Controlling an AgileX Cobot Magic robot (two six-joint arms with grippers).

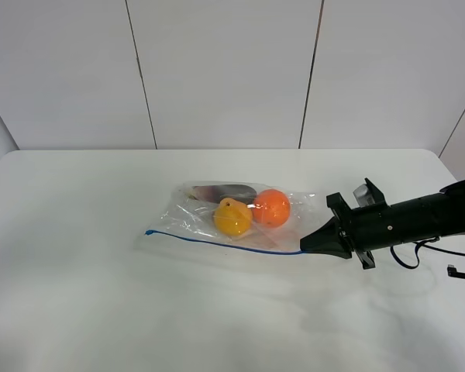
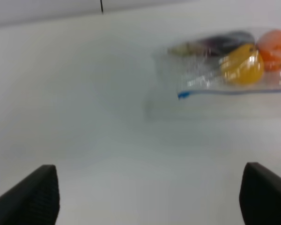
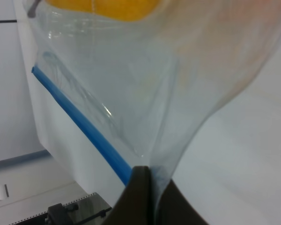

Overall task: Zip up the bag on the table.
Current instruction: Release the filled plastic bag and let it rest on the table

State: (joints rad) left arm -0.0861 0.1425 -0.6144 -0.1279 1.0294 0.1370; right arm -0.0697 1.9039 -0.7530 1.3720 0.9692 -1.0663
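**One pinch, no anchor: the bag may drag instead of zipping**

The table (image 1: pixel 77 310) is wide, smooth and white. The bag (image 1: pixel 198 213) lies near its middle, a little toward the right edge, with nothing to brace it. Its blue zipper strip (image 1: pixel 217 242) runs along the long side facing the table's near edge.

My right gripper (image 1: pixel 304 248) is clamped on the bag's right corner, where the strip ends. My left gripper (image 2: pixel 147 199) is spread wide and grasps nothing, well apart from the strip's free left end.

If I pull or slide with the right alone, I expect the whole bag to skate across the table rather than seal. The crinkly film could also slip from my pinch.

The orange ball (image 1: pixel 272 207) and yellow fruit (image 1: pixel 232 218) sit close behind the strip. They could roll and push the mouth apart. I cannot tell how much of the strip is already sealed.
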